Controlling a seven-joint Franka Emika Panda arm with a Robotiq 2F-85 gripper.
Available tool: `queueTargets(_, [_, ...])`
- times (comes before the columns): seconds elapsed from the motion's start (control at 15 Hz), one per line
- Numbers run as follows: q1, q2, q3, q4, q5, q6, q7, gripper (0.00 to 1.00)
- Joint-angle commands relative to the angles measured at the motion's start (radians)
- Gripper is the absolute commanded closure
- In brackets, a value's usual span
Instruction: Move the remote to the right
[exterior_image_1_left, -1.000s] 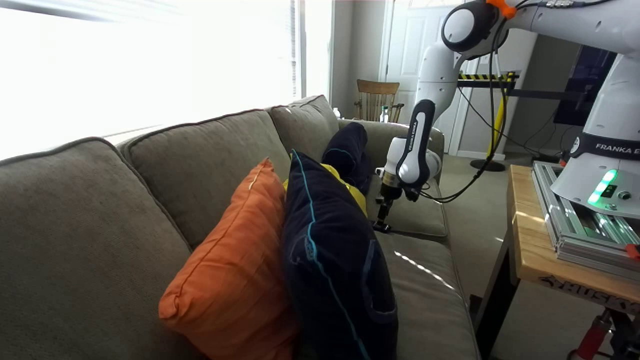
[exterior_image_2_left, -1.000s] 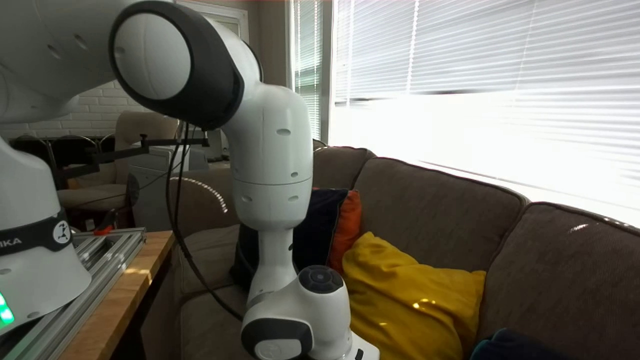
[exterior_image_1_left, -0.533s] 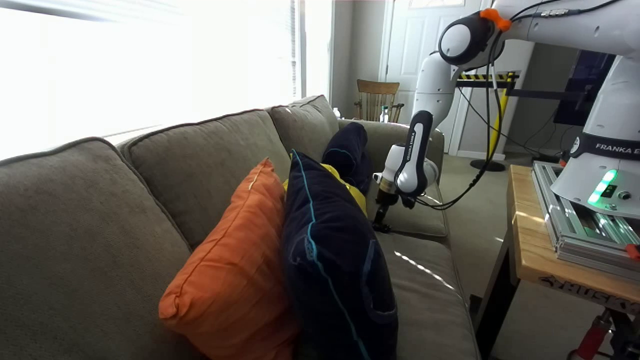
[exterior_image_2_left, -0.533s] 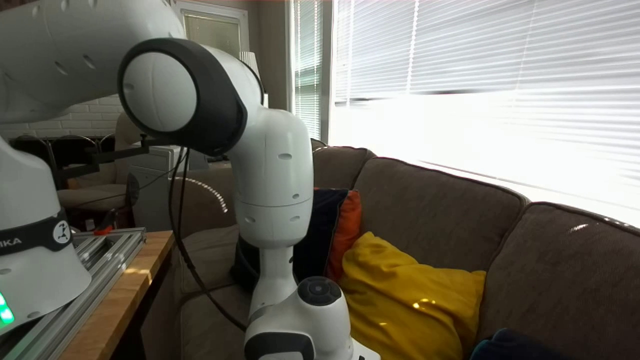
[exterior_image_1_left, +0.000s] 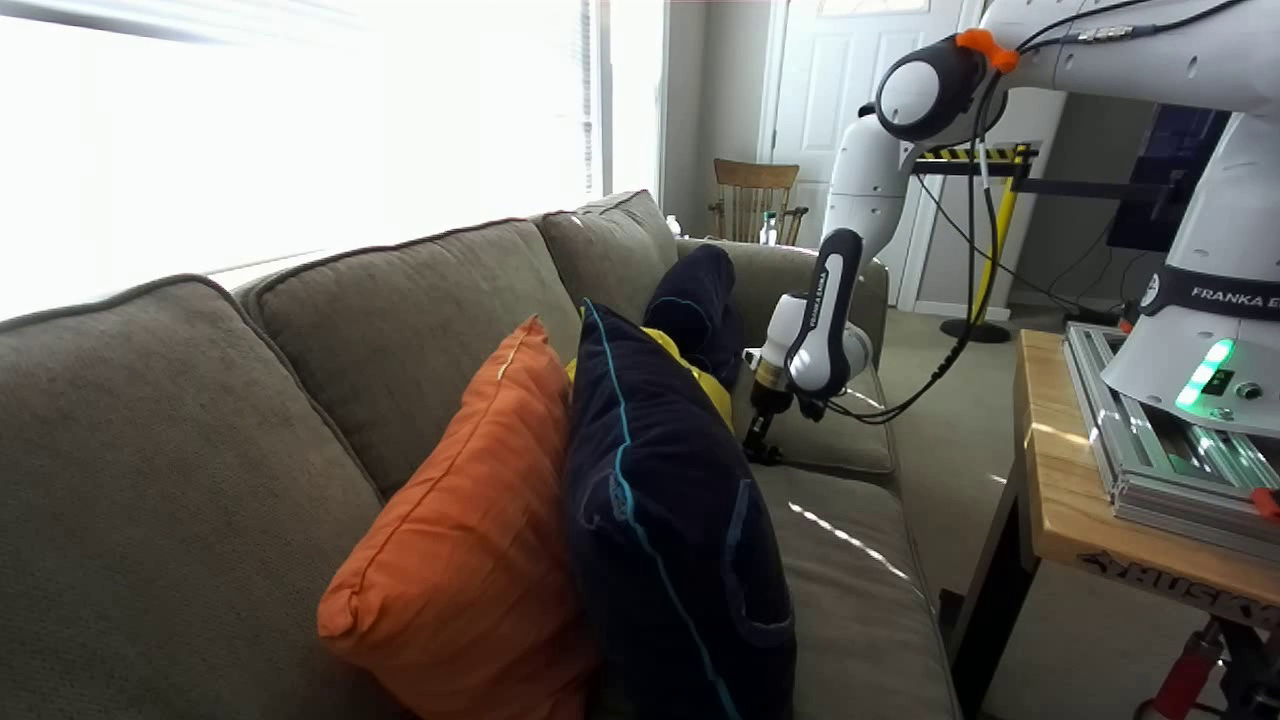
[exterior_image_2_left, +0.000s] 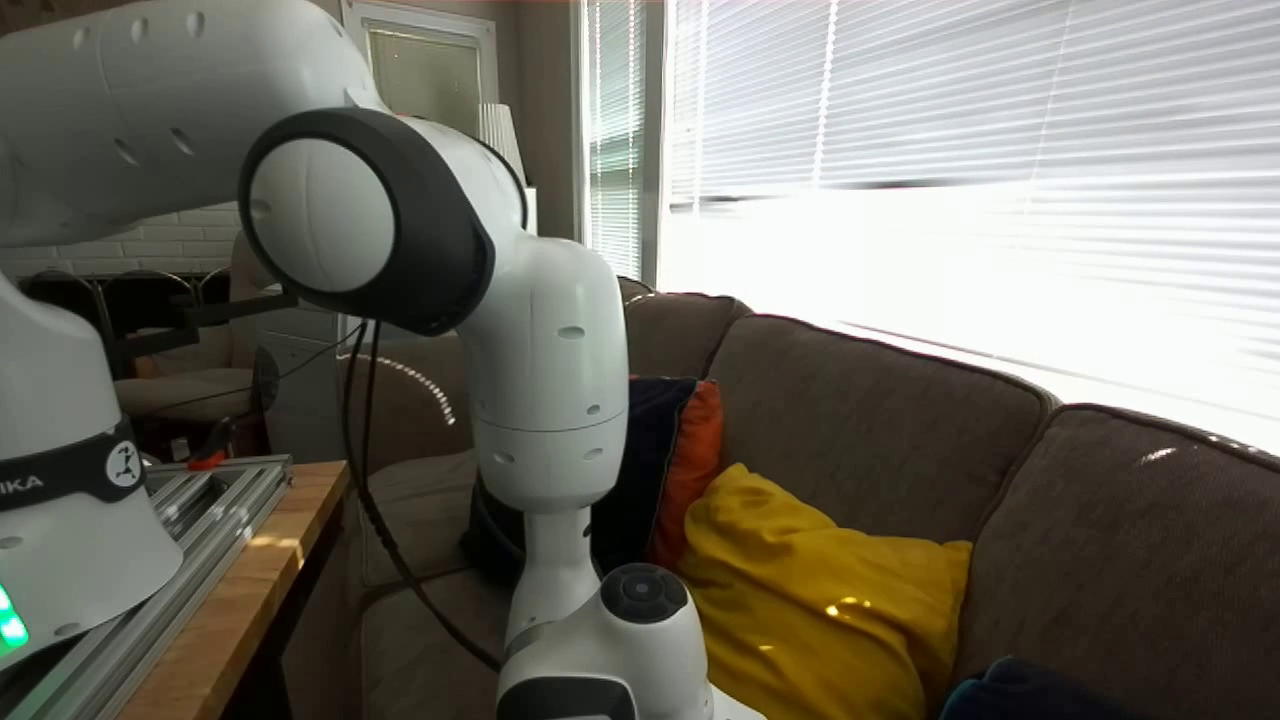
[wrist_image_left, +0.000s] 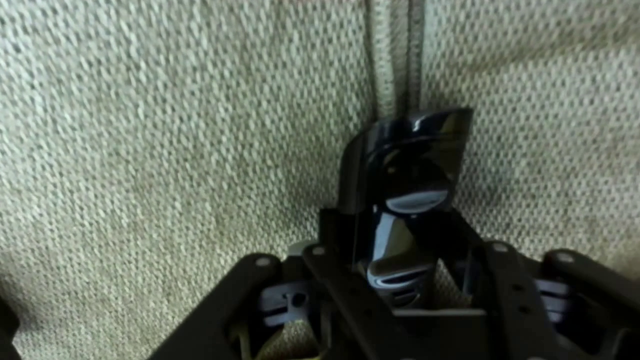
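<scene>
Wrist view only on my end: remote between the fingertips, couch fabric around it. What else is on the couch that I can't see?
Observer: An orange pillow beside a navy pillow, in both exterior views.
Operator: Where am I relative to those?
Observer: In an exterior view the gripper shows just right of the navy pillow's edge, as the picture runs. Touching or not, can't tell.
Operator: Any indicator lit?
Observer: Yes, the light strip on the robot's base glows green in both exterior views.
</scene>
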Motion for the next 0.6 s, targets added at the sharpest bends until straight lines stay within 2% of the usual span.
queueTargets(0.0, [0.018,0.032,-0.012,0.050,0.015,0.003,0.051,0.73])
queueTargets(0.27, [0.125,-0.095,-0.095,-0.048,0.109,-0.153,0.157,0.73])
queueTargets(0.53, [0.221,-0.180,-0.177,-0.051,0.147,-0.384,0.224,0.73])
